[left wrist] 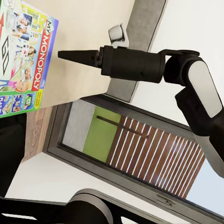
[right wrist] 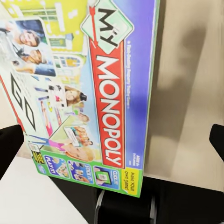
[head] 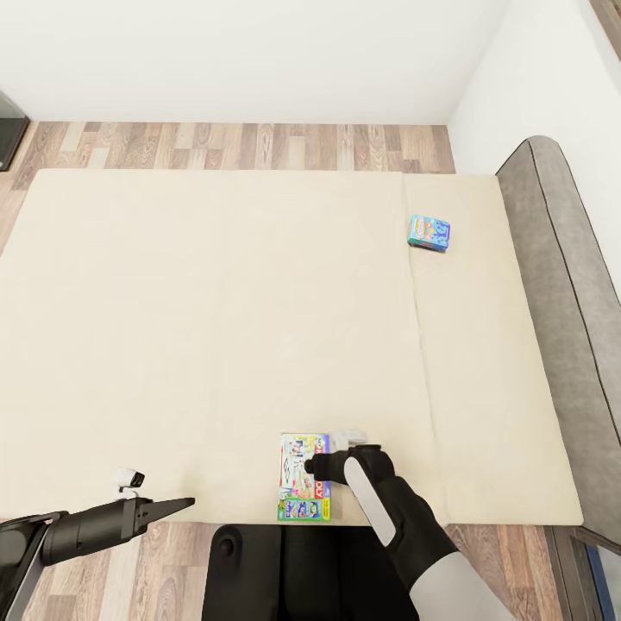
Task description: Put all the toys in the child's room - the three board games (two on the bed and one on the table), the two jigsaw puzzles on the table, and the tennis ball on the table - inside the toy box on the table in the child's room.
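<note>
A white-and-green board game [head: 304, 489] lettered MY MONOPOLY lies flat at the near edge of the bed [head: 216, 328]; it also shows as the box [left wrist: 23, 60] in the left wrist view and the box [right wrist: 88, 93] in the right wrist view. My right gripper [head: 323, 467] hovers over it, open, one fingertip [right wrist: 9, 147] above the box and the other over the mattress beside it. A smaller blue board game [head: 429, 233] lies far off near the grey headboard [head: 561, 285]. My left gripper [head: 177, 507] points along the bed's near edge, well left of the box; its fingers overlap into one wedge.
The beige mattress has a seam [head: 418, 345] running front to back. Wood floor [head: 259, 145] lies beyond the bed, a white wall behind it. A dark cabinet corner [head: 9, 129] stands at the far left. My black base [head: 285, 569] presses against the bed's near side.
</note>
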### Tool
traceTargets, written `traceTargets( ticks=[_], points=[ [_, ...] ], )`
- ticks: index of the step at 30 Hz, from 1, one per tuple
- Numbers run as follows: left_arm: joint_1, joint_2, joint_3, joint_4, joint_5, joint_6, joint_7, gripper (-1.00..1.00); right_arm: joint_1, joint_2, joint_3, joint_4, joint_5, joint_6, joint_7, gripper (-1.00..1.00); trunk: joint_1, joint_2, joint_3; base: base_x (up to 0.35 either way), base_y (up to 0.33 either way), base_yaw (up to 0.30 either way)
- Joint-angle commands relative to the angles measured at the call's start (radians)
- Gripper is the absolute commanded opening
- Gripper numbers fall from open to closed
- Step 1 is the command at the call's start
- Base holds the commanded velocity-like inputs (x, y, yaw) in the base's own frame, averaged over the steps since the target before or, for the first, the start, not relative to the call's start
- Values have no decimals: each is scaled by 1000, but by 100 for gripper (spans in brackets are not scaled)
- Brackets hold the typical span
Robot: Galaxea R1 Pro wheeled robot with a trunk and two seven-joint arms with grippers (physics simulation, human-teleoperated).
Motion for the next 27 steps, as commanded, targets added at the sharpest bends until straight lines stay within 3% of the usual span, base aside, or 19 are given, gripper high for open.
traceTargets(
  ticks=[1, 27],
  points=[
    [0, 0, 0, 0, -1, 11, -4, 100, 0, 0, 1, 0, -12, 1, -13, 100, 1, -2, -1, 0, 5, 0],
    [0, 0, 0, 0, 1, 10, -4, 100, -1, 0, 4, 3, -19, -29, -19, 100, 1, -2, -1, 0, 30, 0]
  ],
)
